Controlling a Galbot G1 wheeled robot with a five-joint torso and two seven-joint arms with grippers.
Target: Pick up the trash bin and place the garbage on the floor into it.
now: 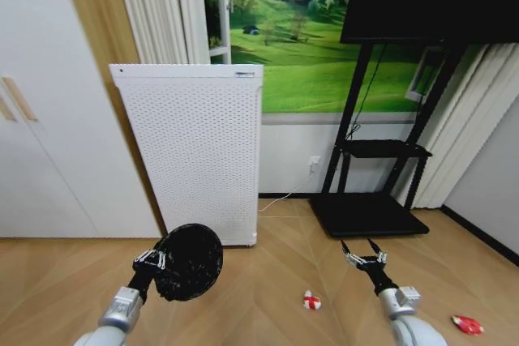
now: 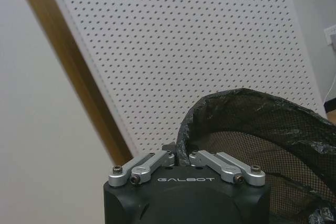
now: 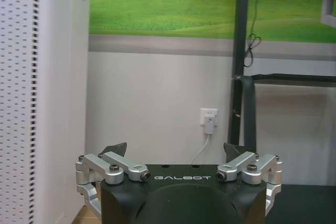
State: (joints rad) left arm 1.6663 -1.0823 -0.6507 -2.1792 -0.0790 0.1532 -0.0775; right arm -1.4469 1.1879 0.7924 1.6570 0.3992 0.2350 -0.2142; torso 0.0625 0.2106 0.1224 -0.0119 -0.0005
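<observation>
Now left claw [image 1: 153, 261] grips trash bin [image 1: 189, 262] rim—bin tipped sideways—right claw [image 1: 364, 257] spread wide.

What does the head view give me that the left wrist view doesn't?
Head view alone: two red-and-white garbage pieces on the wood floor, the open right gripper held above it, and the black TV stand. Left wrist view alone: the fingers pinching the bin's rim close up. Both: the left gripper, the trash bin, the white perforated appliance.
</observation>
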